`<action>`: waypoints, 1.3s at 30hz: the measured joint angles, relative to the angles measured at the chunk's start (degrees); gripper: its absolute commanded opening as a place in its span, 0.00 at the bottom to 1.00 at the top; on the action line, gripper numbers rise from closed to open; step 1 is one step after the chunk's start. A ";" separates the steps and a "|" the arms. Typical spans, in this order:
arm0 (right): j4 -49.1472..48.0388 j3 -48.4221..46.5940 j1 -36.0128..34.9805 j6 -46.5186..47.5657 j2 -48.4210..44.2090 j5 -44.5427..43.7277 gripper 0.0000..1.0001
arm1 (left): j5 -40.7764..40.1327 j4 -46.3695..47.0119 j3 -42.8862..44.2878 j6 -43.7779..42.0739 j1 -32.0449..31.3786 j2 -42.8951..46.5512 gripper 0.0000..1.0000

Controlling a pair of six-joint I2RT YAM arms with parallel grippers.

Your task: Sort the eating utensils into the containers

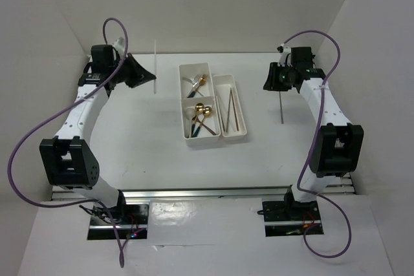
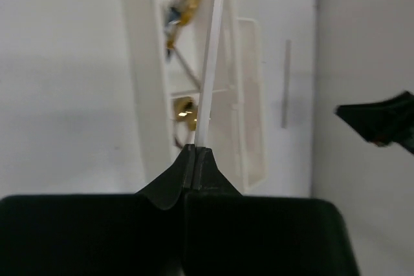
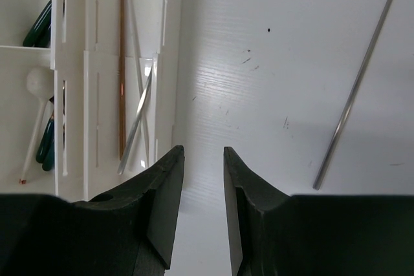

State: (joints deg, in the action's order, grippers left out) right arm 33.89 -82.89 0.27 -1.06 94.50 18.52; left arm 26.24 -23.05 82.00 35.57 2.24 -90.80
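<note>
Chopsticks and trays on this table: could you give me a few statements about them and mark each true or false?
1. The left end effector grips a white chopstick. True.
2. The right end effector holds a silver chopstick. False: it is open and empty, and that chopstick lies on the table.
3. The narrow tray holds chopsticks. True.
4. The two-compartment tray is empty. False: both compartments hold utensils, among them gold spoons.
</note>
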 measured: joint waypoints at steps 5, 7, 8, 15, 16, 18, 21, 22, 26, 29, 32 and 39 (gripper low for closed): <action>0.09 0.09 0.00 0.04 -0.28 -0.13 0.37 | 9.25 8.39 -5.40 16.37 -6.25 3.34 0.00; 0.26 0.09 0.00 0.04 -0.33 -0.33 0.37 | 10.54 10.93 -7.89 21.97 -10.38 3.72 0.00; 0.37 0.09 -0.02 0.04 -0.33 -0.37 0.37 | 10.60 12.11 -8.90 24.74 -13.16 3.72 0.00; 0.87 0.44 -0.02 0.07 -1.38 -1.05 0.37 | 9.42 14.58 -9.81 34.18 -25.75 1.99 0.00; 0.92 0.90 -0.02 0.09 -2.05 -1.16 0.37 | 8.55 14.53 -9.20 34.80 -26.40 0.98 0.00; 1.01 1.97 -0.02 0.04 -3.61 -1.22 0.37 | 6.43 14.19 -7.39 35.19 -27.17 -1.49 0.00; 1.33 2.84 -0.02 0.02 -5.60 -1.42 0.37 | 2.40 12.11 -3.69 34.36 -27.96 -5.62 0.00; 1.29 3.06 -0.02 0.02 -5.97 -1.49 0.37 | 0.55 10.75 -2.19 33.44 -28.20 -6.88 0.00; 1.38 3.87 -0.02 0.00 -6.82 -1.70 0.37 | -4.52 7.63 2.36 31.12 -29.38 -10.47 0.00; 1.36 4.33 -0.02 -0.07 -6.91 -2.03 0.37 | -7.17 6.56 4.35 30.03 -30.71 -12.26 0.00; 1.42 4.63 -0.02 -0.11 -6.93 -2.32 0.37 | -8.59 6.05 6.01 28.96 -32.06 -14.40 0.00; 1.31 6.29 -0.02 -0.13 -8.57 -2.75 0.37 | -10.12 5.55 8.41 27.30 -33.70 -20.44 0.00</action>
State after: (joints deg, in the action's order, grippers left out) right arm 35.20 -76.60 0.25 -1.19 85.93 15.77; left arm 16.12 -17.50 90.41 62.87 -31.46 -111.24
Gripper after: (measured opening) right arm 0.372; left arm 0.028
